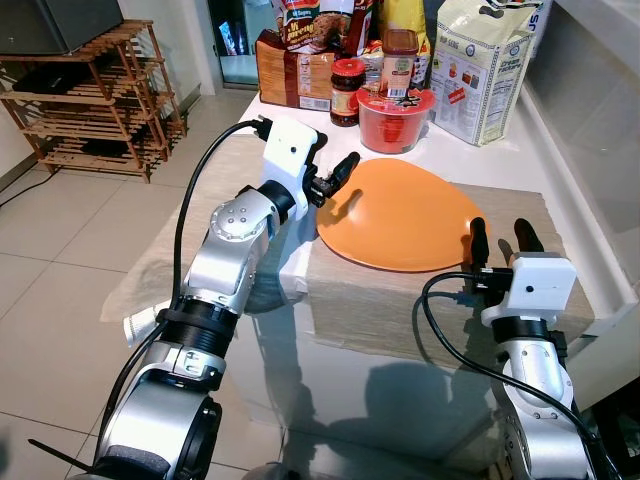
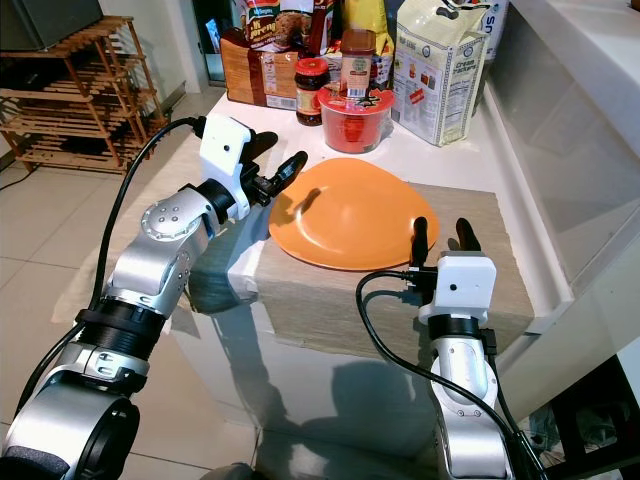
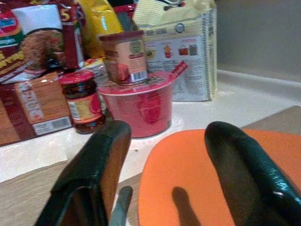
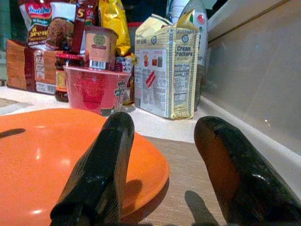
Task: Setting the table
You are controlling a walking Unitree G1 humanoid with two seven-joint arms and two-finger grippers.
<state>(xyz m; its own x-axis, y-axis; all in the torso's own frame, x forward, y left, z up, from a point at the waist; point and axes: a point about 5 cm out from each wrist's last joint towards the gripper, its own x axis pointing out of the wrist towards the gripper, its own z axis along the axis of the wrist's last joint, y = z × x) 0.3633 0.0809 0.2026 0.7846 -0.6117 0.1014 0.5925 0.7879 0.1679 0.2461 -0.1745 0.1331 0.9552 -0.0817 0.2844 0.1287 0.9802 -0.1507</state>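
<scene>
Resting flat on the beige placemat (image 1: 420, 300) at the near end of the white table (image 1: 470, 160), the orange plate (image 1: 400, 215) is lying already placed, though no cutlery or glass is accompanying it, so the setting appears only begun. The left end effector (image 1: 335, 178) and right end effector (image 1: 500, 238) are both hovering open and empty at opposite plate edges, while groceries (image 1: 400, 70) are crowding the far end.

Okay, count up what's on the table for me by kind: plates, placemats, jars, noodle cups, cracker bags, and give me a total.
Orange plate: 1
Placemats: 2
Red-lidded jar: 1
Red noodle cup, with a small cup stacked on it: 2
Cream cracker bag: 1
Total: 7, leaving out the snack packets crowded at the back, which overlap too much to count.
</scene>
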